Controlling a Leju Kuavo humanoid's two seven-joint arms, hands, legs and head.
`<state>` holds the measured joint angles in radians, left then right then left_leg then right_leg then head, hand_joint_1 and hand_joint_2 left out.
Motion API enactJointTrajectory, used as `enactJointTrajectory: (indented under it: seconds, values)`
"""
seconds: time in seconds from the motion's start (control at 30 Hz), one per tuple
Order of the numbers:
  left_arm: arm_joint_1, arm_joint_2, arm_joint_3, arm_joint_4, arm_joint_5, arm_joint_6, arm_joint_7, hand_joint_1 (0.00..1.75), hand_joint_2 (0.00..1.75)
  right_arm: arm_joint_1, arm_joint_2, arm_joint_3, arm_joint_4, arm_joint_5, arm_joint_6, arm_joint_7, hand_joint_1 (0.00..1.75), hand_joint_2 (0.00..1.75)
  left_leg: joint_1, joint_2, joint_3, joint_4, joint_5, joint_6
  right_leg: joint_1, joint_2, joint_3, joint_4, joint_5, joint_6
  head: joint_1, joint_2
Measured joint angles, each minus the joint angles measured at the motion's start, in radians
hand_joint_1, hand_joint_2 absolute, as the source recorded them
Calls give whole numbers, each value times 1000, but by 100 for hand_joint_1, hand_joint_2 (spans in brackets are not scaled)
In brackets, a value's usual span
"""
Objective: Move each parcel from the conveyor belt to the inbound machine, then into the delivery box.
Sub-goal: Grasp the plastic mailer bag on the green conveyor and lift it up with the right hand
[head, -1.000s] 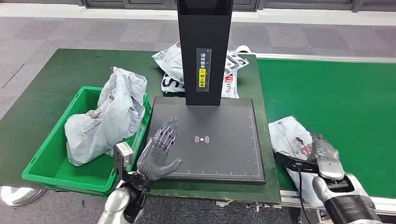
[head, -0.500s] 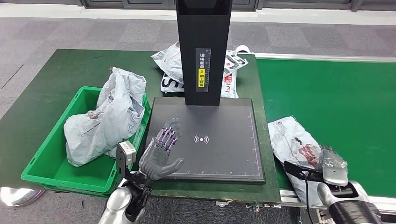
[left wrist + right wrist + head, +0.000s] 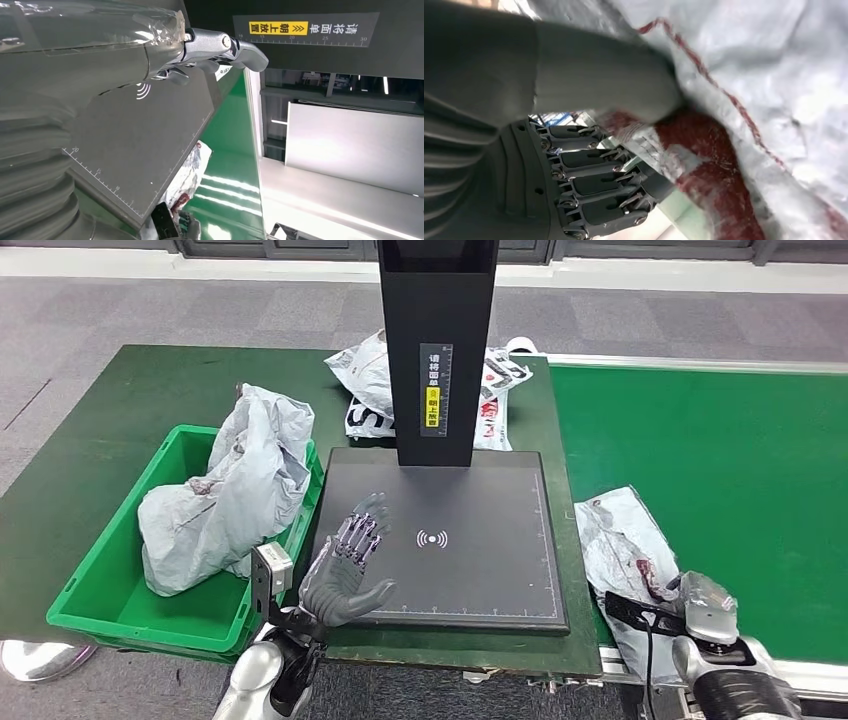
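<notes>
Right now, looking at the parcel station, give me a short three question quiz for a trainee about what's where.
1. True or false: the black flat scanner platform of the inbound machine has a parcel lying on it.
2. Multiple choice: the crumpled grey plastic parcel on the robot's left sits in A) the green plastic delivery box, B) the green conveyor belt, C) the floor.
3. Fill in: the right hand grips a grey and red plastic parcel at the near edge of the green ______.

Key: 1 false, only the left hand hovers open over it; 2 A; 3 conveyor belt.
</notes>
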<state>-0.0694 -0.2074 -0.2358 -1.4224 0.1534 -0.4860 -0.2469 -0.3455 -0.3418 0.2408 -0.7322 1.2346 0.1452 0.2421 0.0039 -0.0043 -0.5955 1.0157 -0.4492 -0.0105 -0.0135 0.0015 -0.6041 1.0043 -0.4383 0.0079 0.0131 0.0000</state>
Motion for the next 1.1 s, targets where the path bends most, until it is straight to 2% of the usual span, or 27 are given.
enactJointTrajectory:
  seconds: [0.43, 0.53, 0.63, 0.7, 0.9, 1.1]
  values:
    - [4, 0, 2, 0, -25, 20, -6, 0, 175, -19, 44, -21, 38, -5, -1, -56, 175, 175, 0, 0, 0, 0, 0, 0, 0, 0, 0, 0, 0, 0, 0, 0]
    - [16, 0, 4, -6, -33, 28, -10, 0, 175, -21, 55, -33, 37, -48, -33, -109, 175, 175, 0, 0, -1, 0, 0, 0, 0, 0, 0, 0, 0, 0, 0, 0]
    - [40, 0, 11, -31, -42, 36, -11, 0, 175, -23, 75, -77, 11, -206, -93, -238, 175, 175, 0, 5, -7, 0, -2, -1, 0, 5, 0, 1, 0, 0, 0, 0]
    - [53, 0, 16, -51, -48, 38, -9, 0, 175, -22, 99, -115, -45, -331, -94, -287, 175, 175, 0, 10, -5, 0, -5, -2, 1, 10, -1, 1, 0, -1, 0, 0]
    - [85, -6, 27, -85, -68, 61, -13, 0, 175, 41, 172, -232, -291, -657, -12, -336, 175, 175, 0, 5, 1, -1, -1, -4, 3, 4, -1, 1, -1, -2, 0, 0]
    - [109, -9, 33, -101, -85, 83, -32, 0, 175, 115, 209, -279, -498, -815, -3, -368, 175, 175, 0, 4, -3, -1, 0, -4, 3, 4, -6, 2, -1, -2, 0, 0]
